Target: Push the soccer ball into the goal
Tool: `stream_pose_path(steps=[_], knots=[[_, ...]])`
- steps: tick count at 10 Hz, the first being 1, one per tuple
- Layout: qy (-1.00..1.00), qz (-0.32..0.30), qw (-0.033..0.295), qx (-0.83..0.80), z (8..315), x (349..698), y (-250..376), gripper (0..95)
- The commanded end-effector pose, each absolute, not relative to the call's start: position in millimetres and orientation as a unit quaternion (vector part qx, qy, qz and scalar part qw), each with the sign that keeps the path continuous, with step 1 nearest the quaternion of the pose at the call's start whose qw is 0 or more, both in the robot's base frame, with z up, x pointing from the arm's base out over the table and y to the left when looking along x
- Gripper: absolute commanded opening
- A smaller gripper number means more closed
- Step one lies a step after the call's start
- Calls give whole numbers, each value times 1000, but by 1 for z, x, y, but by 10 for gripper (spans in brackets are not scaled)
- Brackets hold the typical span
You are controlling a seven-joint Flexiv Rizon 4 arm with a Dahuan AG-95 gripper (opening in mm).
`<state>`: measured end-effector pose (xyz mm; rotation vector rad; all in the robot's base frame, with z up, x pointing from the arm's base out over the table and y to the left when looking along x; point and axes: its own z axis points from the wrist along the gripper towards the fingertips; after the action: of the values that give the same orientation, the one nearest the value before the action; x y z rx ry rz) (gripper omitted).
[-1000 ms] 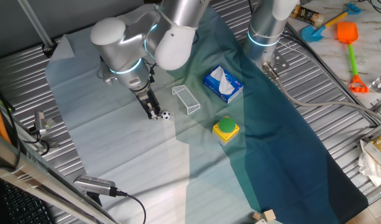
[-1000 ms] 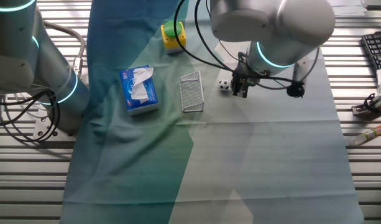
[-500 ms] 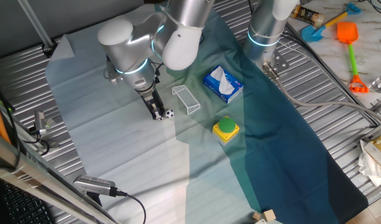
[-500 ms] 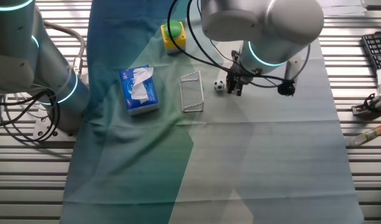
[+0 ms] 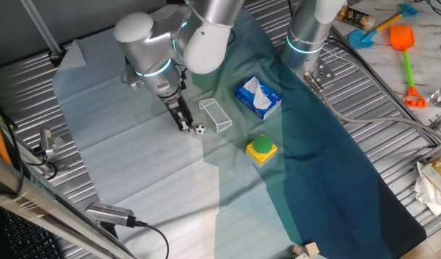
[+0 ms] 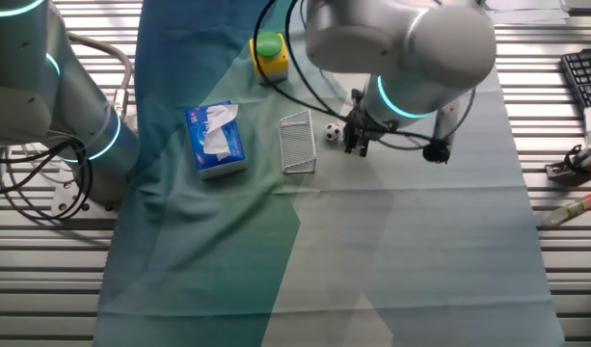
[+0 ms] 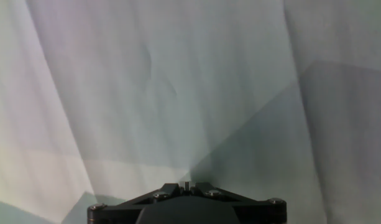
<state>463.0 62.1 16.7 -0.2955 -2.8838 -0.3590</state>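
The soccer ball, tiny, white with black patches, lies on the cloth just short of the open end of the goal, a small clear box frame. It also shows in the other fixed view, right of the goal. My gripper is shut and empty, its tips down at the cloth right behind the ball, touching or nearly touching it. In the hand view the shut gripper faces bare cloth; ball and goal are out of that view.
A blue-and-white tissue pack lies beyond the goal. A green button on a yellow base stands nearby on the teal cloth. A second arm's base stands at the back. Toys lie off the cloth at the far right.
My gripper has moved toward the goal, pushing the ball along the cloth. The ball now lies closer to the goal's opening.
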Motion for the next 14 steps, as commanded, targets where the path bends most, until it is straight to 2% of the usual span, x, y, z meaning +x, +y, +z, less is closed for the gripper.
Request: stream_pose_path(steps=[1,3,4,6,7,8,14], knots=[[-975,-125,152,-106,14,465,61,0],[-971,-129,174,-101,13,464,60,0],[-971,-129,173,-101,13,464,60,0],[-976,-130,141,-107,13,464,60,0],[-980,-125,105,-112,14,463,60,0],[-982,-124,85,-115,16,463,60,0],[-982,-136,50,-122,20,462,60,0]])
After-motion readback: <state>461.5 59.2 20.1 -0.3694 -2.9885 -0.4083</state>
